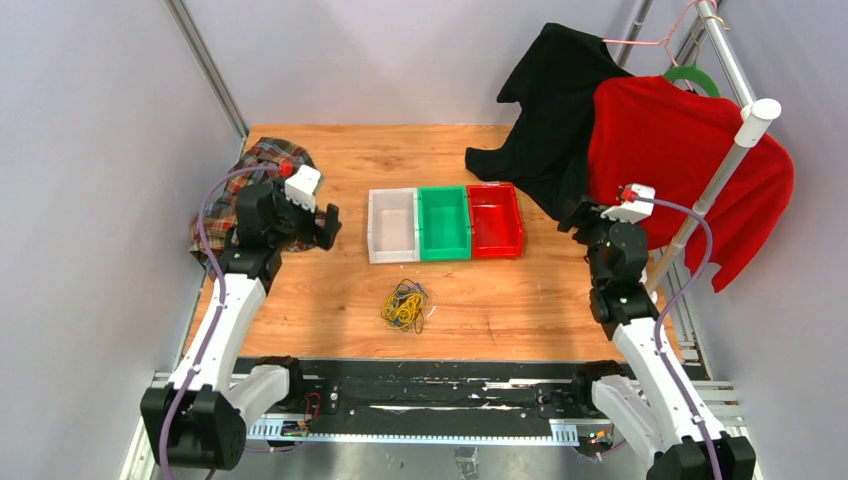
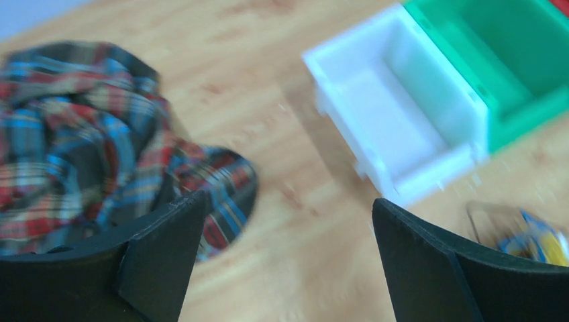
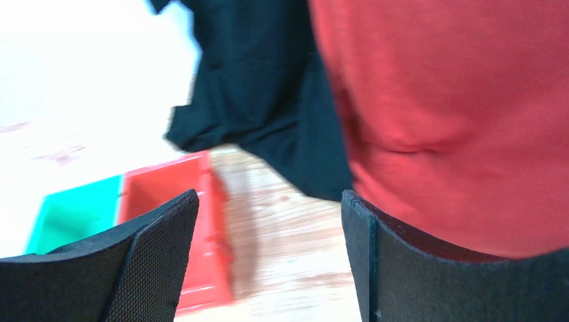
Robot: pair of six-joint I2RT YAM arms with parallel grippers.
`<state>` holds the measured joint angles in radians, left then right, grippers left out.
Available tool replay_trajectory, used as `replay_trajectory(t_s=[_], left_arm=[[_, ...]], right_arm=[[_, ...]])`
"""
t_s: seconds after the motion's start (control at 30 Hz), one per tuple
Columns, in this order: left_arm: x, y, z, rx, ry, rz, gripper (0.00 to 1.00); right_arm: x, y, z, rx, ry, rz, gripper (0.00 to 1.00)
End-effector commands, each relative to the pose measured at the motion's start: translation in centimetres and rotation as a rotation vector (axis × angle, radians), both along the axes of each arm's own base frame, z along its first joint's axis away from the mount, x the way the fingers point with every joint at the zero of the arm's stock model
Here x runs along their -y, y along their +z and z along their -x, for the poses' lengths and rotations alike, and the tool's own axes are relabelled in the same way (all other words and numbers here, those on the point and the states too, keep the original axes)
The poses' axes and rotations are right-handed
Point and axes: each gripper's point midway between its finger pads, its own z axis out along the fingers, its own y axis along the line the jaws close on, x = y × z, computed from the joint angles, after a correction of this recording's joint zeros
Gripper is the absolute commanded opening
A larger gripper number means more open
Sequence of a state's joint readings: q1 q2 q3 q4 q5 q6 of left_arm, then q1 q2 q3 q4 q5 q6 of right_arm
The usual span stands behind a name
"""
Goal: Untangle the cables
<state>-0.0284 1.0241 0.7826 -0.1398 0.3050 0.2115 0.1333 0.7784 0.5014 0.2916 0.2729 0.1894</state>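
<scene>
- Cables (image 1: 404, 305): one tangle of yellow, blue and black. It lies on the table (image 1: 520, 300), between the two sets of jaws, nearer the arm bases and well apart from both.
- Left gripper (image 2: 288, 208): jaws wide apart, nothing between them. A plaid cloth (image 2: 80, 134) lies past the finger on the left of its wrist view. A white bin (image 2: 436, 171) lies ahead of the other finger.
- Right gripper (image 3: 268, 198): jaws wide apart, empty. A red bin (image 3: 215, 221) lies ahead of the finger on the left of its view. A black shirt (image 3: 268, 100) and a red shirt (image 3: 456, 121) hang beyond.
- Green bin (image 1: 444, 256): in the row between the white and red bins, between the two sets of jaws.
</scene>
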Motion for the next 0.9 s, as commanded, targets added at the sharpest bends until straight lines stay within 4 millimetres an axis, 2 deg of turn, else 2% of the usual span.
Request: replay_trajectory(t_s=[0.0, 0.07, 0.13, 0.17, 0.23, 0.3, 0.4, 0.6, 0.73, 0.87], left_arm=[[3.3, -4.5, 9.5, -0.326, -0.295, 0.007, 0.98], [4.6, -4.4, 11.7, -0.313, -0.419, 0.007, 0.98], [4.9, -3.7, 12.0, -0.274, -0.431, 0.002, 0.98], [5.3, -3.5, 12.2, -0.272, -0.447, 0.002, 0.98], [6.1, -4.3, 12.4, -0.299, -0.491, -0.022, 0.98], [7.0, -5.8, 12.7, -0.334, -0.541, -0.092, 0.99], [8.3, -7.8, 13.4, -0.398, -0.612, -0.154, 0.99], [10.3, -9.7, 14.0, -0.476, -0.697, -0.170, 0.93], [11.4, -10.7, 14.0, -0.499, -0.733, -0.169, 0.87], [12.4, -11.8, 14.6, -0.535, -0.782, -0.176, 0.82]], right_arm=[[-7.3, 0.6, 1.0, -0.099, 0.313, -0.285, 0.78], [-9.1, 0.2, 1.2, -0.128, 0.384, -0.378, 0.78], [-11.8, -0.4, 1.2, -0.152, 0.529, -0.393, 0.78], [-12.9, -1.5, 1.5, -0.209, 0.564, -0.372, 0.78], [-14.9, -3.5, 2.3, -0.319, 0.584, -0.244, 0.78], [-17.1, -4.5, 3.2, -0.351, 0.612, -0.125, 0.77], [-19.9, -5.6, 4.5, -0.372, 0.658, -0.039, 0.77], [-23.5, -7.3, 7.1, -0.392, 0.735, 0.063, 0.77], [-24.8, -8.0, 8.4, -0.391, 0.758, 0.110, 0.77], [-25.2, -8.6, 9.2, -0.394, 0.765, 0.122, 0.77]])
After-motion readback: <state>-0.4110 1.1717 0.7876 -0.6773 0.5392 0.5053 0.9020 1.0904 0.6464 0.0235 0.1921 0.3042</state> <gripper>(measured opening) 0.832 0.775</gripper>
